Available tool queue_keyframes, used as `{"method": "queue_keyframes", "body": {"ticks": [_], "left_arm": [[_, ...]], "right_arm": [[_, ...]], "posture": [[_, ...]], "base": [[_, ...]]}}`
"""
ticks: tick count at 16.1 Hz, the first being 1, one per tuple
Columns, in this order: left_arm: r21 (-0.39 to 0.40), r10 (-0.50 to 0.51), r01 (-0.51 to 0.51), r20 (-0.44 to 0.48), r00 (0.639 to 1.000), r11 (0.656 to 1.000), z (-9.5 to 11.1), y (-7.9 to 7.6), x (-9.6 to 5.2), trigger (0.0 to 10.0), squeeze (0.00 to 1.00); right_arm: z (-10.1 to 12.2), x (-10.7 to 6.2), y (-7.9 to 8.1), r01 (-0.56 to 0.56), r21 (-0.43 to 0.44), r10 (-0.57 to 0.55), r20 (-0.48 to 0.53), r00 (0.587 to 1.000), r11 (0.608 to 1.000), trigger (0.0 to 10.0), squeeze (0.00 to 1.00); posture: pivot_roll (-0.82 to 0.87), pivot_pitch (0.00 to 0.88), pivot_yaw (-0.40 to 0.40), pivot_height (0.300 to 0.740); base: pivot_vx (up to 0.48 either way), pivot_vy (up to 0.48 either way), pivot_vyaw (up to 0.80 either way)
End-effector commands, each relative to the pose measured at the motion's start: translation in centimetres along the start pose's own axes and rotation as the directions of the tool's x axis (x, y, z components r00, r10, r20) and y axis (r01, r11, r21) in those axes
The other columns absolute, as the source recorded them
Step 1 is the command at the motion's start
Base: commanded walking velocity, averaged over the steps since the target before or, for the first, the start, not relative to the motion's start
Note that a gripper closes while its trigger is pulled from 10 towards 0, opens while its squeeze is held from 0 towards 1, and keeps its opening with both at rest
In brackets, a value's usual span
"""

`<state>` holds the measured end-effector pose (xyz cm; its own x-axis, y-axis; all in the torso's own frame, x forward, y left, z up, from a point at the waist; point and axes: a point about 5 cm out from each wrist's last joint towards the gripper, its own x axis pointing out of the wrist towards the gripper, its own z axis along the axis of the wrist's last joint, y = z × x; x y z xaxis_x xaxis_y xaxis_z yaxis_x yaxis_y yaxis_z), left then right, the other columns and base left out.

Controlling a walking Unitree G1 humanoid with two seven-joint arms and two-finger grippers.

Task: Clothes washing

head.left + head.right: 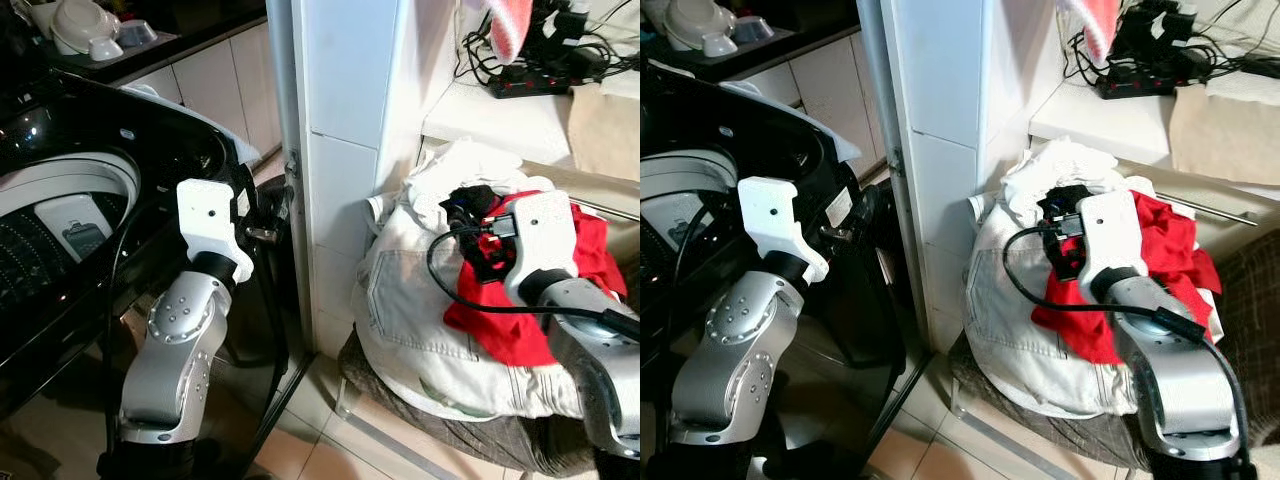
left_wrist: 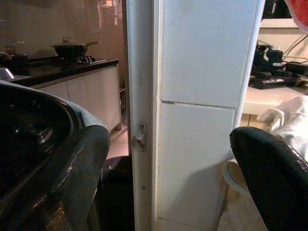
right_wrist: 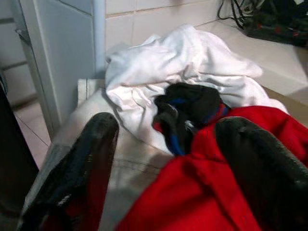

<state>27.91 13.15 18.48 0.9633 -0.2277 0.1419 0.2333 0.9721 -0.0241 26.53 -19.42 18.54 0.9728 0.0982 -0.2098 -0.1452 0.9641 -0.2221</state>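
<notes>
A white tiled pillar [image 1: 345, 150] stood mid-frame, the washing machine [image 1: 70, 210] at left beside the idle left gripper [image 2: 168, 159], fingers apart and empty, while at lower right the right gripper [image 3: 168, 159], spread wide and grasping nothing, hovered over a red garment [image 3: 202, 197] on the clothes pile [image 1: 430, 310].

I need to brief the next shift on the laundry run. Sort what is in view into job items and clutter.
Job:
black top-loading washing machine
red cloth garment
white denim garment
small black and blue fabric item
open right hand, over the pile

Clutter:
black power strip with cables
white bowls
dark frying pan
</notes>
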Motion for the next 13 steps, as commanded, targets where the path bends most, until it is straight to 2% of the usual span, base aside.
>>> {"method": "queue_keyframes", "body": {"ticks": [1,2,5,6,7,9,11,13], "left_arm": [[0.009,0.0,0.0,-0.013,1.0,1.0,-0.2,-0.1,-0.1,10.0,0.0],[0.005,-0.08,0.08,-0.011,0.997,0.997,-0.2,-0.7,-0.4,10.0,0.0],[0.022,-0.186,0.187,-0.01,0.982,0.982,-0.1,-1.2,-0.7,10.0,0.0],[0.016,-0.278,0.278,0.006,0.961,0.96,0.2,-2.0,-0.7,10.0,0.0],[-0.004,-0.421,0.421,0.015,0.907,0.907,0.5,-3.3,-1.2,10.0,0.0],[-0.01,-0.55,0.55,0.007,0.835,0.835,0.4,-4.4,-1.9,10.0,0.0],[-0.05,-0.628,0.628,0.009,0.778,0.777,0.6,-5.2,-1.8,10.0,0.0],[-0.044,-0.689,0.689,-0.007,0.724,0.724,0.6,-5.8,-2.0,10.0,0.0]], "right_arm": [[0.1,0.1,-0.3,-0.001,-0.012,0.0,-0.029,1.0,1.0,10.0,1.0],[-0.1,-0.1,-0.6,0.001,-0.034,-0.004,-0.081,0.997,0.999,10.0,1.0],[-0.7,0.0,-1.1,0.0,-0.029,-0.004,-0.151,0.989,1.0,10.0,1.0],[-1.6,0.2,-1.7,0.037,-0.054,-0.047,-0.206,0.977,0.998,10.0,1.0],[-2.0,0.4,-2.2,0.072,-0.048,-0.082,-0.235,0.969,0.996,10.0,1.0],[-2.5,0.6,-2.8,0.094,-0.041,-0.102,-0.257,0.961,0.995,10.0,1.0],[-3.3,1.6,-3.1,0.07,-0.032,-0.076,-0.273,0.959,0.997,10.0,1.0],[-3.8,2.3,-3.3,0.045,-0.043,-0.056,-0.309,0.949,0.998,10.0,1.0]], "posture": [[-0.13,0.004,0.022,0.74],[-0.13,0.003,0.015,0.74],[-0.13,0.0,0.008,0.74],[-0.12,0.0,0.005,0.74],[-0.13,0.0,0.003,0.74],[-0.13,0.0,0.008,0.74],[-0.13,0.0,0.027,0.74],[-0.12,0.0,0.034,0.74]], "base": [[0.0,0.0,0.0],[0.0,0.0,0.0],[0.0,0.0,0.0],[0.0,0.0,0.0],[0.0,0.0,0.0],[0.0,0.0,0.0],[0.0,0.0,0.0],[0.0,0.0,0.0]]}}
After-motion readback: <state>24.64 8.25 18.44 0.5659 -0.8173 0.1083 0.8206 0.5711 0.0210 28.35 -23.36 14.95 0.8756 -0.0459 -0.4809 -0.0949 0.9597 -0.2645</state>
